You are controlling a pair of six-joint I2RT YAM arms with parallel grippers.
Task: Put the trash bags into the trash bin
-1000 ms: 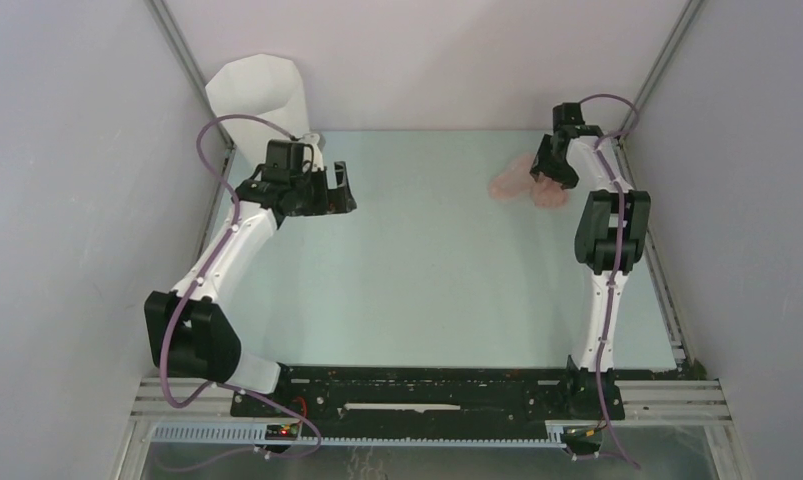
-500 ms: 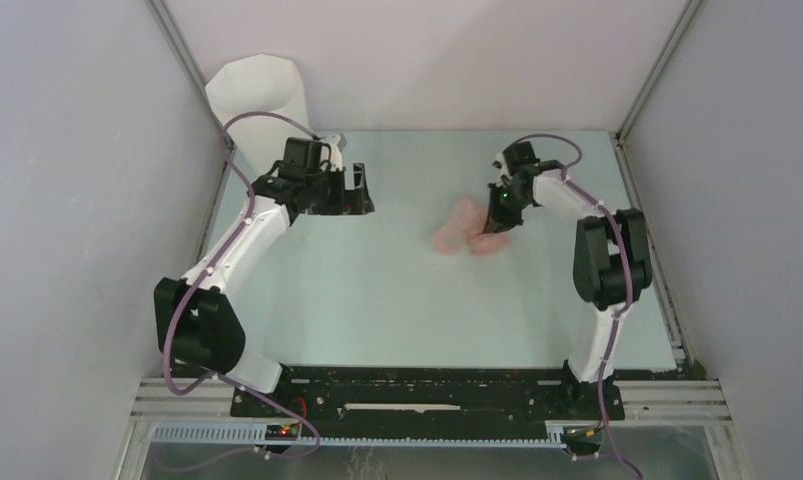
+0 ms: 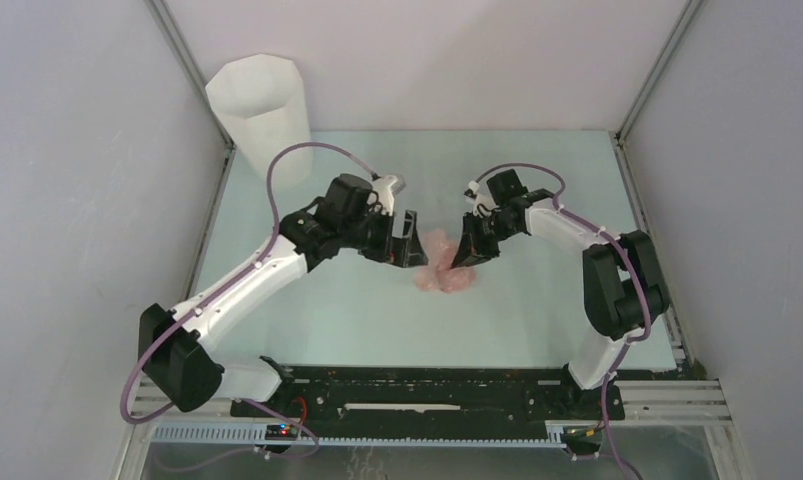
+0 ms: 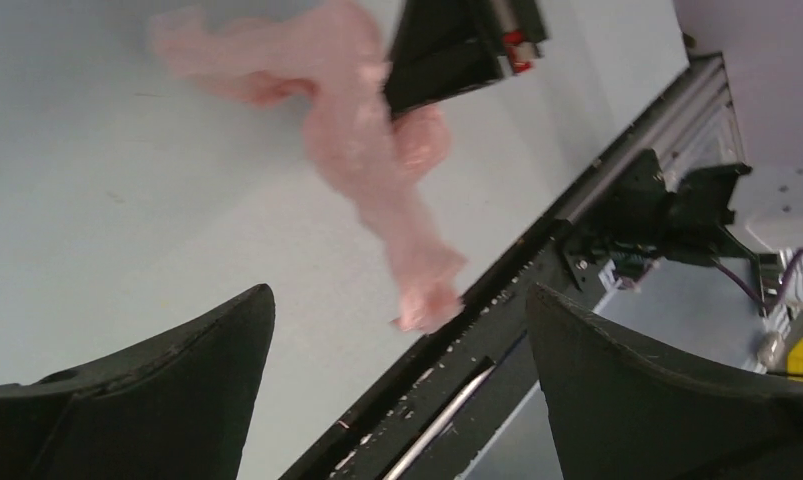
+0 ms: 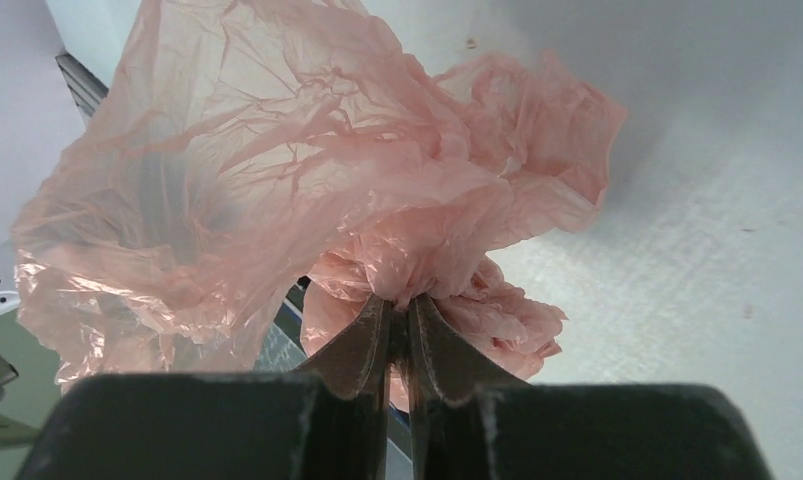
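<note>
- At the middle of the table [image 3: 537, 320], the right gripper [image 5: 399, 300] pinches a crumpled fold of the pink bag [image 5: 307, 150], jaws clamped tight on the plastic.
- Just to its left, the left gripper [image 4: 399, 295] hovers with fingers spread wide, holding nothing, the bag just beyond them.
- At the far left corner, the white bin [image 3: 257, 100] stands upright, well apart from bag and grippers.

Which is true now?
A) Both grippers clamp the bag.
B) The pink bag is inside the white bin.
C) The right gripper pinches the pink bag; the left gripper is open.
C: the right gripper is shut on the pink bag, while the left gripper stands open, holding nothing.
</note>
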